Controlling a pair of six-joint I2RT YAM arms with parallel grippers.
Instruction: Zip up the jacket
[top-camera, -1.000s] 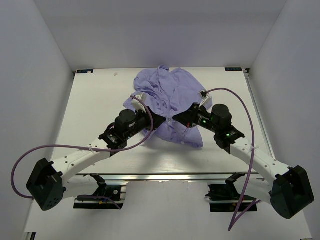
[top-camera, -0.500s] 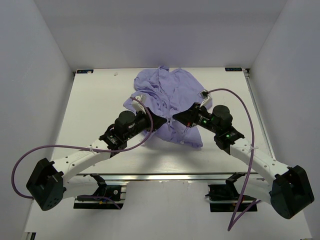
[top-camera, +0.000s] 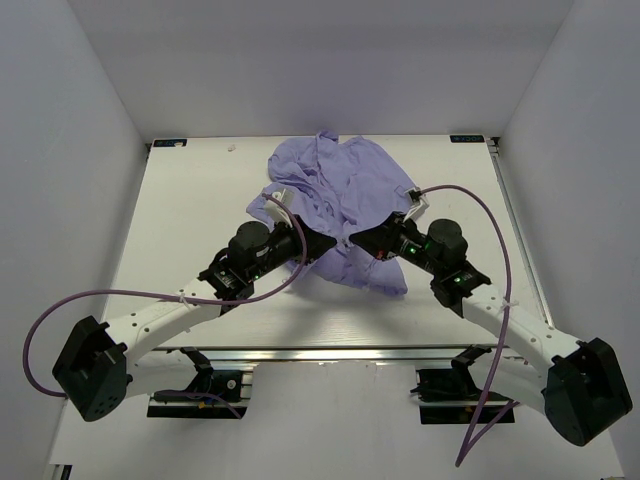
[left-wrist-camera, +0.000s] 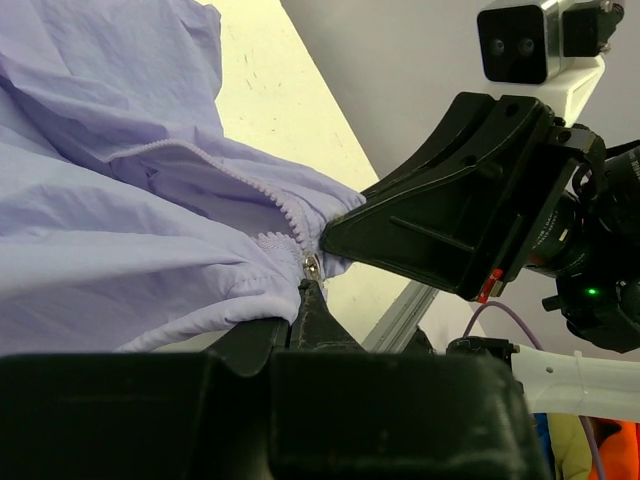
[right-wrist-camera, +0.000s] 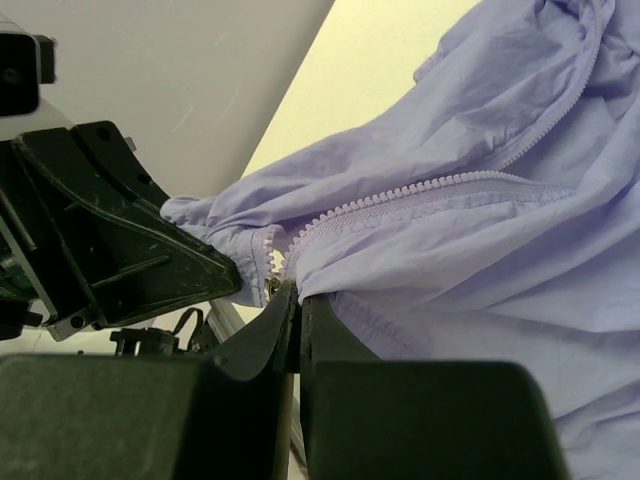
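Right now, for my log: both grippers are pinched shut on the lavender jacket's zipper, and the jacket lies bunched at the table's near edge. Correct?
Wrong edge: the top view shows the jacket bunched toward the far edge of the table. The left gripper and right gripper are indeed pinched shut at its zipper.

White counter (top-camera: 190, 220), lavender jacket (top-camera: 340, 185) lying crumpled on its far middle, top reaching the far edge, wrinkled folds spreading toward the centre, a blue label (top-camera: 168, 143) at the far left corner, another label (top-camera: 466, 139) at the far right corner
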